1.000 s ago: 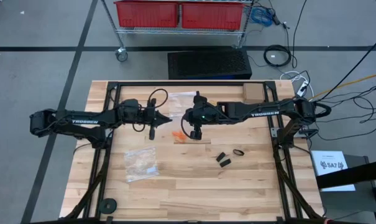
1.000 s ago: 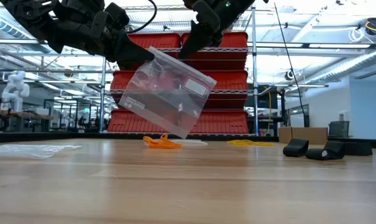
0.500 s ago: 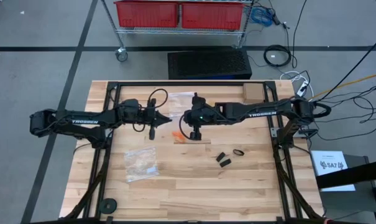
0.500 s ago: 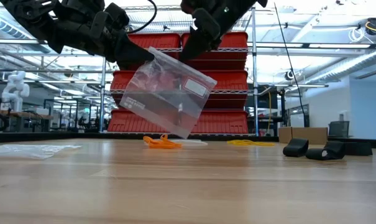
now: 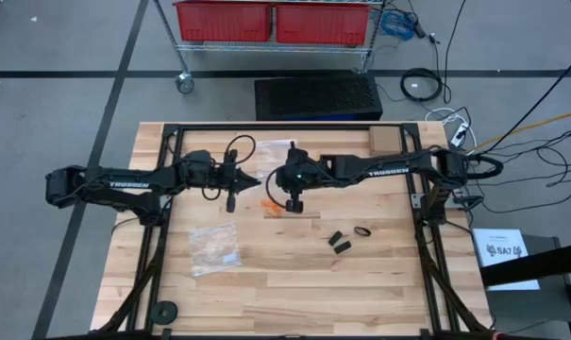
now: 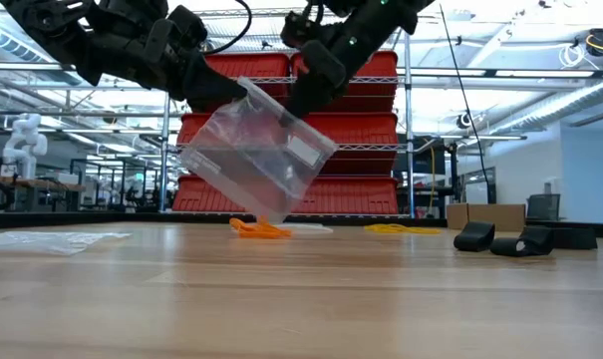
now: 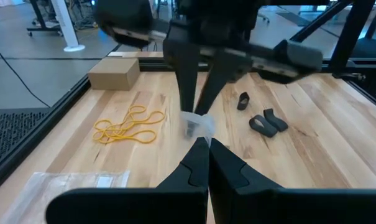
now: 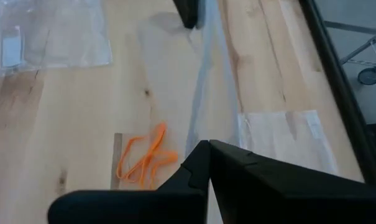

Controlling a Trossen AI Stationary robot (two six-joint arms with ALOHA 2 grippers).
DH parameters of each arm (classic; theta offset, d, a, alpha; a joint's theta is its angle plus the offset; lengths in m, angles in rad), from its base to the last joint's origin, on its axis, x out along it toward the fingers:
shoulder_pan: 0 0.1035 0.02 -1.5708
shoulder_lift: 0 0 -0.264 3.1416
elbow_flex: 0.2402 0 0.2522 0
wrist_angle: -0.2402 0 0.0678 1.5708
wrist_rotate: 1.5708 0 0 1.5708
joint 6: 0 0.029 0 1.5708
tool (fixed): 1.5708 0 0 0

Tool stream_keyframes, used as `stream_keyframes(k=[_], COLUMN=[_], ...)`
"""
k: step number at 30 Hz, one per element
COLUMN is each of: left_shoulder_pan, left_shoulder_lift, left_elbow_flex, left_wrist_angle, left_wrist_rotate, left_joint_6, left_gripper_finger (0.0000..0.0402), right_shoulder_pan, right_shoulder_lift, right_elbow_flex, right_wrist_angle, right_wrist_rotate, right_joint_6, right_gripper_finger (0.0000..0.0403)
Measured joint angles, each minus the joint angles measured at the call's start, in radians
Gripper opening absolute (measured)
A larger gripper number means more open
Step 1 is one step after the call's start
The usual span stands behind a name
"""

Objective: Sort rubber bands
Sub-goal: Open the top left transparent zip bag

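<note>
A clear zip bag [image 6: 256,165] hangs tilted above the table between my two grippers. My left gripper [image 6: 226,92] is shut on one top corner, and my right gripper [image 6: 303,98] is shut on the top edge near its middle. Orange rubber bands [image 6: 259,228] lie on the wood just under the bag's lowest corner and also show in the right wrist view [image 8: 147,158]. Yellow-tan bands [image 7: 128,127] lie on the table beyond them. Black bands [image 5: 342,242] lie to the right, toward the near edge. My left gripper pinches the bag's top corner [image 7: 199,126] between its two fingers, coming level from the table's left. The bag hangs below, clear of the table. My right gripper pinches the bag's top edge [image 8: 201,127] near its middle, slanting down from the right. The edge runs stretched across to my left gripper [image 8: 188,12].
A second clear bag [image 5: 214,247] lies flat at the near left, and a third bag [image 5: 277,147] lies toward the far edge. A cardboard box [image 7: 113,73] stands at the far right corner. Bare wood lies along the near edge.
My right gripper has moved a little toward the table's left, closer to my left gripper, and has tipped. The bag has swung with it: its right top corner has dropped, and its lower end now hangs closer to the orange bands. My left gripper has kept still.
</note>
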Motion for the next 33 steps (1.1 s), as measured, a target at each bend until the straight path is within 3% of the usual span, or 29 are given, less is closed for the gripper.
stream_keyframes(k=[6, 13, 18, 25, 33], left_shoulder_pan=[0.000, 0.000, 0.000, -0.023, -0.087], left_shoulder_lift=[0.001, 0.001, 0.002, 0.002, 0.046], left_elbow_flex=[0.000, 0.000, 0.000, 0.000, 0.000], left_wrist_angle=[-0.004, -0.004, -0.003, -0.008, -0.007], left_wrist_rotate=[0.010, 0.014, 0.014, 0.012, -0.060], left_joint_6=[0.000, -0.001, -0.005, -0.026, -0.027], left_gripper_finger=[0.0000, 0.0000, 0.0000, 0.0000, 0.0000], right_shoulder_pan=[-0.026, -0.015, -0.004, -0.017, -0.007], right_shoulder_lift=[-0.012, 0.037, 0.059, 0.035, 0.041], right_elbow_flex=[0.002, 0.002, 0.002, 0.002, -0.068], right_wrist_angle=[0.085, 0.083, 0.082, -0.031, 0.145], right_wrist_rotate=[-0.007, -0.112, -0.107, -0.004, -0.142], right_joint_6=[0.026, 0.029, 0.031, 0.078, 0.055], right_gripper_finger=[0.0000, 0.0000, 0.0000, 0.0000, 0.0000])
